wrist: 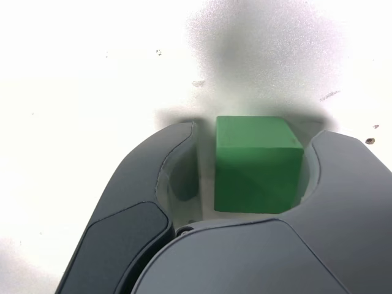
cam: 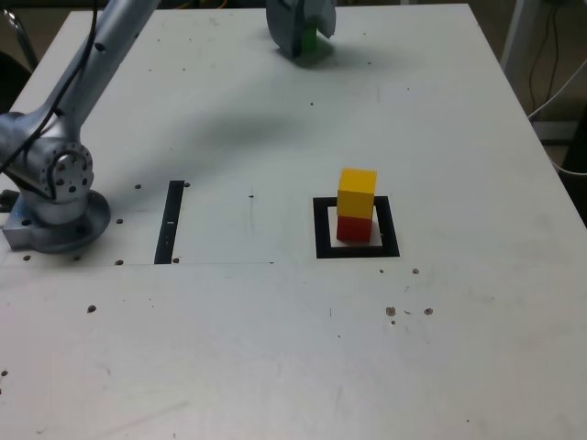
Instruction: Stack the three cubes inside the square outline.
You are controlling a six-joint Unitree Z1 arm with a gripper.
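The yellow cube [cam: 357, 191] sits on the red cube [cam: 354, 227], and both stand inside the black square outline [cam: 322, 229] right of centre in the exterior view. The green cube [cam: 313, 43] rests on the table at the far edge, mostly hidden behind my gripper [cam: 301, 37]. In the wrist view the green cube [wrist: 257, 165] lies between the two dark jaws of my gripper [wrist: 257, 130]. One jaw is against or very near one side of it. A narrow gap shows between the other jaw and the cube.
A thin black strip [cam: 171, 222] lies flat on the table at the exterior view's left of the outline. The arm's base [cam: 55, 197] stands at the left edge. Cables [cam: 550, 82] hang past the table's right edge.
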